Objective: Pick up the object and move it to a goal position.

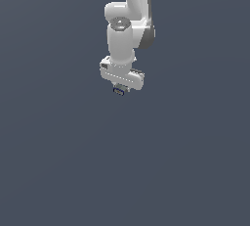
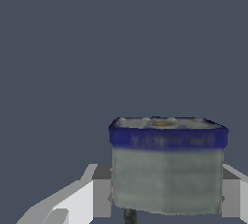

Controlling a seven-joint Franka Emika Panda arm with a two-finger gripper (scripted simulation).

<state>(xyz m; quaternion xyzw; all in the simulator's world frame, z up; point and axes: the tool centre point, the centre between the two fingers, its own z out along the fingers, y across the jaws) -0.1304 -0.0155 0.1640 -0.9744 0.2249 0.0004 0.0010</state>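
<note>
- One arm (image 1: 128, 19) comes down from the top of the exterior view, and nothing shows to its left but a plain grey-blue counter (image 1: 49, 146).
- One pincer (image 1: 119, 88) hangs at the arm's end, near the middle of that view, pointing down.
- One small thing is in play, the object (image 1: 118, 91), seen as a tiny dark block with a bluish edge tucked right under the pincer's white body.
- Two fingers appear in the wrist view, and the object (image 2: 167, 169) sits between them, with a white finger (image 2: 99, 191) touching its one side and the other finger (image 2: 232, 196) touching the opposite side.
- Its grey-green face and blue band fill much of that view, and a thin dark stub shows just under it.
- Judging by this, the pincer is closed around the object with its fingers wide apart and holding it, so the pick-up part looks done.
- Whether the object is lifted off the counter cannot be told for sure, since no shadow or contact line is clear; the wrist view shows only flat grey beyond it.
- No goal marker shows anywhere, to the exterior view's right or elsewhere, so how much travel is left cannot be judged.
- What remains, in my reading, is carrying the object to the goal without it slipping.
</note>
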